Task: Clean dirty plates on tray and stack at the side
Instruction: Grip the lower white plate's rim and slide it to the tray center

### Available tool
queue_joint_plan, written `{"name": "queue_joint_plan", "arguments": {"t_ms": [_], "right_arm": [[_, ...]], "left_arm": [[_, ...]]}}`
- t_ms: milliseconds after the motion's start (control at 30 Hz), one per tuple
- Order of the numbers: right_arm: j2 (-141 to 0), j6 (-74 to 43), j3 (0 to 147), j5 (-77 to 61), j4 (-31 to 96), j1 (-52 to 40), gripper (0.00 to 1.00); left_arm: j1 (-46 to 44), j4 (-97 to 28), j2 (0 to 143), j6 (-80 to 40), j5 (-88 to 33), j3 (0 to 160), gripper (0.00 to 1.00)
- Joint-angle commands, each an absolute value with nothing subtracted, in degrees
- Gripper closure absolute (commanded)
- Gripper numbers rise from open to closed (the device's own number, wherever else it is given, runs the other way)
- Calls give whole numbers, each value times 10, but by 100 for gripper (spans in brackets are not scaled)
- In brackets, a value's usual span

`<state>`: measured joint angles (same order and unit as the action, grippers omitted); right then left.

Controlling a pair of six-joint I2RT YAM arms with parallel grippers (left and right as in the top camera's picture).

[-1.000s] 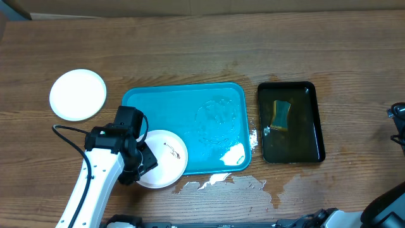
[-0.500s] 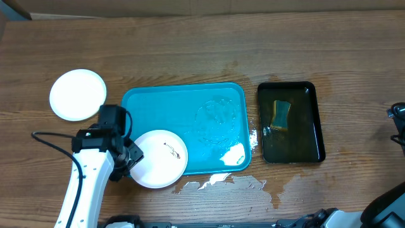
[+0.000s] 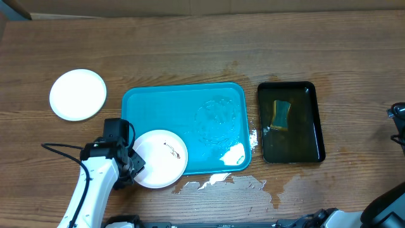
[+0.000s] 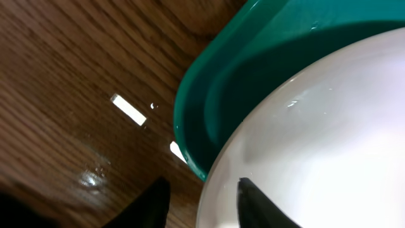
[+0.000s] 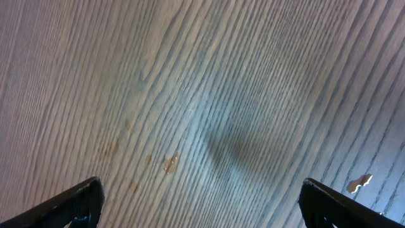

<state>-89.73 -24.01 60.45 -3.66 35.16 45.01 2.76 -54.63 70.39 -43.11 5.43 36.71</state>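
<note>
"Where is the smeared plate (image 3: 163, 161)?"
"On the teal tray's (image 3: 190, 104) near-left corner, with its edge overhanging the rim. The left gripper (image 4: 202, 190) straddles that edge, but whether it pinches cannot be told."
"And the right gripper (image 5: 201, 187)?"
"Spread wide over bare table (image 5: 190, 76). The other plate (image 3: 78, 94) lies well apart, far left."

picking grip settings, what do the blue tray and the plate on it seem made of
The blue tray looks like moulded plastic, glossy: uniform teal colour, rounded corners, bright glare on its floor. The plate is smooth, glossy white, with highlights near its rim; ceramic or melamine, the look cannot settle which.
</note>
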Motion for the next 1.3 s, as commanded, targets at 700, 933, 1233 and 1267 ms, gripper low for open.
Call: {"name": "queue_joint_plan", "arguments": {"t_ms": [700, 933, 1233, 1267], "right_arm": [[-889, -245, 620, -37, 348, 452, 0], [-889, -245, 620, -37, 348, 452, 0], [-889, -245, 620, -37, 348, 452, 0], [-889, -245, 620, -37, 348, 452, 0]], "left_arm": [[25, -321, 704, -323, -149, 346, 96], [-30, -239, 704, -317, -163, 347, 96], [-91, -206, 704, -316, -127, 356, 96], [-91, -206, 704, -316, -127, 359, 96]]}}
